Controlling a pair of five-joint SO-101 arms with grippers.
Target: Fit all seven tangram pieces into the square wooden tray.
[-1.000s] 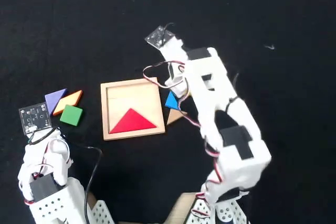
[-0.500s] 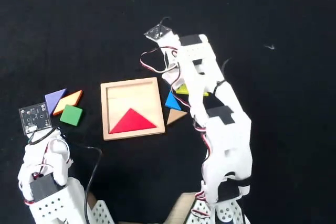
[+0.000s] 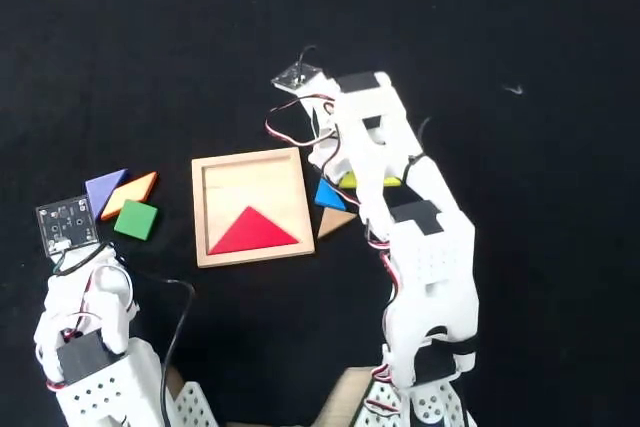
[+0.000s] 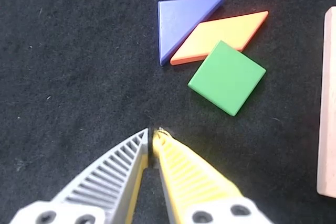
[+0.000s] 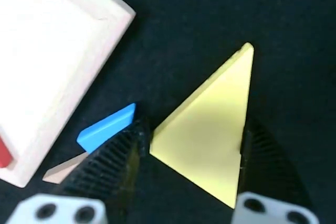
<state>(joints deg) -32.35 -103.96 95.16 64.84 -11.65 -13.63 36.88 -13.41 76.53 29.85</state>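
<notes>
The square wooden tray (image 3: 250, 169) holds a red triangle (image 3: 252, 231). Just right of it lie a blue triangle (image 3: 326, 193) and a tan triangle (image 3: 335, 220). My right gripper (image 3: 340, 173) sits over a yellow triangle (image 3: 350, 181); in the right wrist view both fingers press the edges of the yellow triangle (image 5: 210, 140), with the blue triangle (image 5: 107, 127) and the tray (image 5: 58, 45) beside it. A purple triangle (image 4: 181, 19), orange parallelogram (image 4: 220, 35) and green square (image 4: 227, 77) lie left of the tray. My left gripper (image 4: 152, 136) is shut and empty, short of them.
The black table runs wide to the back and right. The left arm's base (image 3: 85, 347) stands at the front left and the right arm's base (image 3: 430, 367) at the front centre. The tray's edge (image 4: 328, 103) is beside the green square.
The right arm moved down over the yellow triangle, its gripper now straddling and touching it. The left arm and all other pieces stayed put.
</notes>
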